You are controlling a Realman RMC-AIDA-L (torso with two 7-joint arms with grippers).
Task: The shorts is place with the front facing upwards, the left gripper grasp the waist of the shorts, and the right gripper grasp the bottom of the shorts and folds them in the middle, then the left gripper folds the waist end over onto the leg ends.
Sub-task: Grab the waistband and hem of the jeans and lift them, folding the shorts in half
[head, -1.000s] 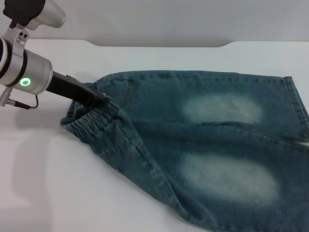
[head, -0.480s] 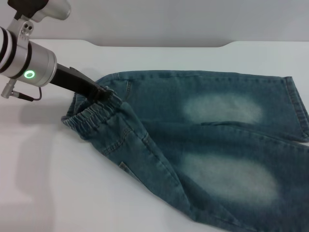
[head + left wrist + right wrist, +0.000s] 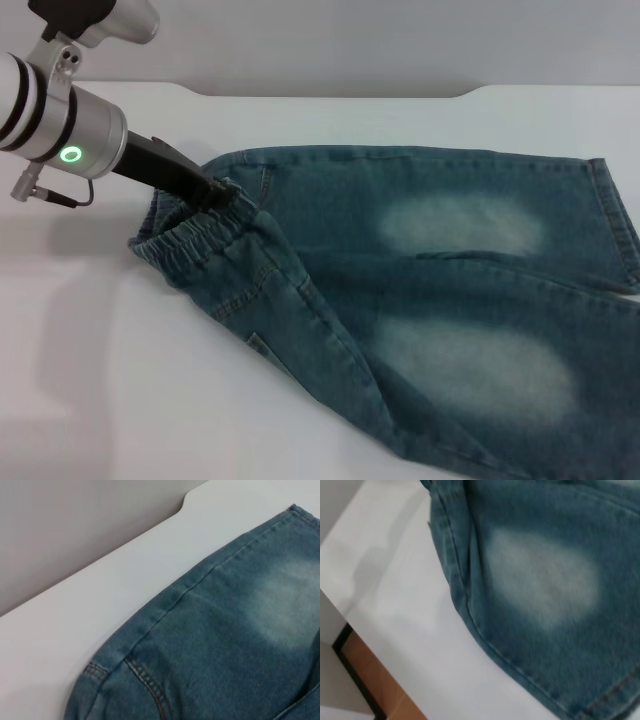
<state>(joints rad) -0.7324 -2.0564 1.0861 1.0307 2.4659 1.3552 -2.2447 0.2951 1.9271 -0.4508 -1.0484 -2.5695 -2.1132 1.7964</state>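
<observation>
The shorts point(image 3: 420, 310) are sprawling across the white table's point(image 3: 90, 380) right half, soft, floppy denim. I'm pinching the elastic waist end point(image 3: 195, 235) with my left gripper point(image 3: 218, 190), jaws clamped on fabric, lifting there.

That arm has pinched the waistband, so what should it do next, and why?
Probably lift the waist end and carry it across toward the leg ends. The left gripper sits at the gathered elastic, the shorts lie unfolded with both legs side by side, and that fold looks undone.
</observation>
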